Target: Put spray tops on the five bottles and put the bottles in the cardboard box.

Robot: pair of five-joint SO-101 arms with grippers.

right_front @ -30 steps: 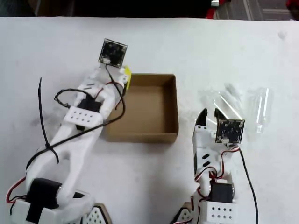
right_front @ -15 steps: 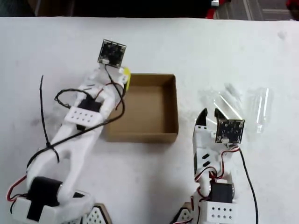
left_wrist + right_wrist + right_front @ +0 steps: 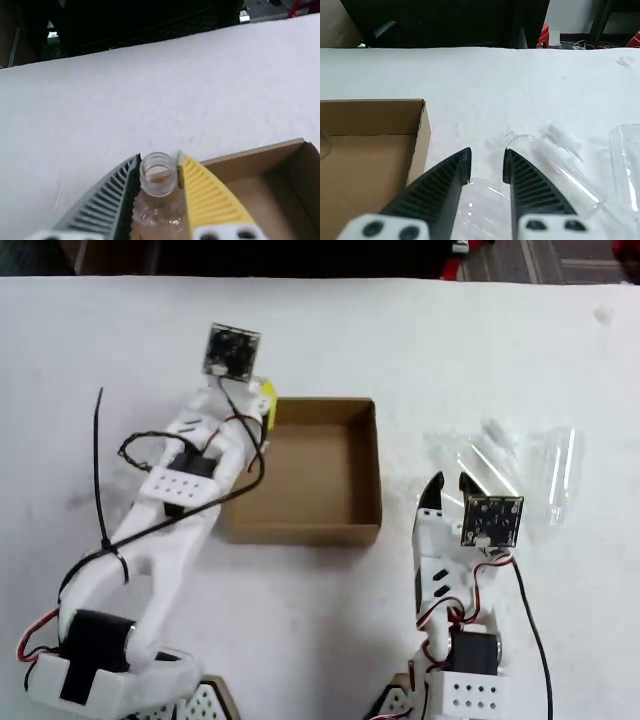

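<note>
The white table (image 3: 330, 330) carries the whole job, and the open box (image 3: 300, 533) sits at its centre, within reach of both arms and with only the left gripper's bottle in it. The left arm (image 3: 170, 500) stretches from the lower left up to the box's upper-left corner. There the left gripper (image 3: 158, 159) pinches a clear bottle (image 3: 159, 175) by the neck. The mouth is bare and kept free of the jaws, probably so that a top can go on. The right gripper (image 3: 450, 485) rests at lower right of the box, fingers slightly parted with nothing between them. It points at the heap of clear bottles (image 3: 510, 475) lying on their sides at right of frame. Among them lies a small white piece (image 3: 562, 136), perhaps a spray top.
</note>
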